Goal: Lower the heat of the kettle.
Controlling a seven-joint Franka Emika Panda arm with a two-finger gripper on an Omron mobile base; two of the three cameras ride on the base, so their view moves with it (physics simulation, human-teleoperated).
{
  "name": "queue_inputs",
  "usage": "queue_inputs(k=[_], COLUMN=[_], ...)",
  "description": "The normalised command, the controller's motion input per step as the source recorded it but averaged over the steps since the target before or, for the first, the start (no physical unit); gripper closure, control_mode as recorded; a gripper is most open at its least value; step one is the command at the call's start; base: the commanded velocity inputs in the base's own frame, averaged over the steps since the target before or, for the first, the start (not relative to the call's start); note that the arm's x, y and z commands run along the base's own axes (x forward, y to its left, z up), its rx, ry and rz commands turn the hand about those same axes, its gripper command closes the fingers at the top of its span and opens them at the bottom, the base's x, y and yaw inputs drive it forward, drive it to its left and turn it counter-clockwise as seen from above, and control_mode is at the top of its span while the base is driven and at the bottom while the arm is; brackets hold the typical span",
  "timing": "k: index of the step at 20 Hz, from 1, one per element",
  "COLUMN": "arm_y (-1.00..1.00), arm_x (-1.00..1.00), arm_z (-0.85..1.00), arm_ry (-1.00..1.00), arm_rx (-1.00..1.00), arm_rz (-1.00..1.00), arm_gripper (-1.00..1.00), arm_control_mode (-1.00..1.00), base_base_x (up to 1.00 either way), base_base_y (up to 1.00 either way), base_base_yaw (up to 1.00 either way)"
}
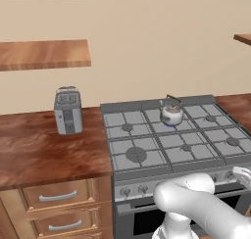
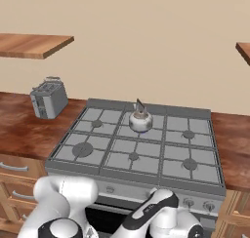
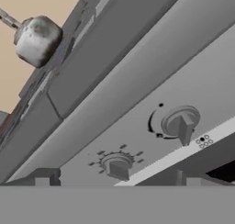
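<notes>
The small shiny silver kettle (image 1: 171, 114) (image 2: 140, 120) stands on the stove's back middle burner, its thin dark handle arched up. In the hand view the kettle (image 3: 36, 40) shows at the upper left, above the stove's front edge. My gripper (image 3: 114, 179) is low in front of the stove's control panel, open, with its dark fingertips (image 3: 43, 177) spread wide and nothing between them. Two grey knobs face it: a nearer large knob (image 3: 180, 122) and a second knob (image 3: 117, 165) between the fingertips. My hand (image 1: 242, 177) sits by the panel's right knobs (image 2: 189, 201).
The grey gas stove (image 1: 147, 135) (image 2: 112, 149) has several burners under grates. A boxy silver toaster (image 1: 68, 110) (image 2: 48, 98) stands on the wooden counter (image 1: 44, 150) to the left. Drawers (image 1: 59, 196) are below, and wooden shelves (image 1: 44, 54) hang on the wall.
</notes>
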Motion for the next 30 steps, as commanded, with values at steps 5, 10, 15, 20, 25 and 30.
queue_inputs(k=[5, 10, 15, 20, 25, 30], arm_y=[-0.14, -0.18, -0.19, -0.02, -0.01, 0.0], arm_x=[0.08, 0.05, 0.06, 0.2, 0.21, 0.11], arm_z=[-0.16, -0.15, -0.12, -0.09, -0.15, -0.21], arm_ry=[0.0, 0.0, 0.0, 0.0, 0.0, 0.0], arm_rx=[0.03, 0.05, 0.04, 0.0, 0.0, 0.0], arm_rz=[0.0, 0.0, 0.0, 0.0, 0.0, 0.0], arm_gripper=[-1.0, -1.0, -1.0, -1.0, -1.0, -1.0], arm_control_mode=[-1.0, -1.0, -1.0, -1.0, -1.0, -1.0], base_base_x=[0.0, 0.0, 0.0, 0.0, 0.0, 0.0], base_base_y=[0.0, 0.0, 0.0, 0.0, 0.0, 0.0], base_base_yaw=[0.0, 0.0, 0.0, 0.0, 0.0, 0.0])
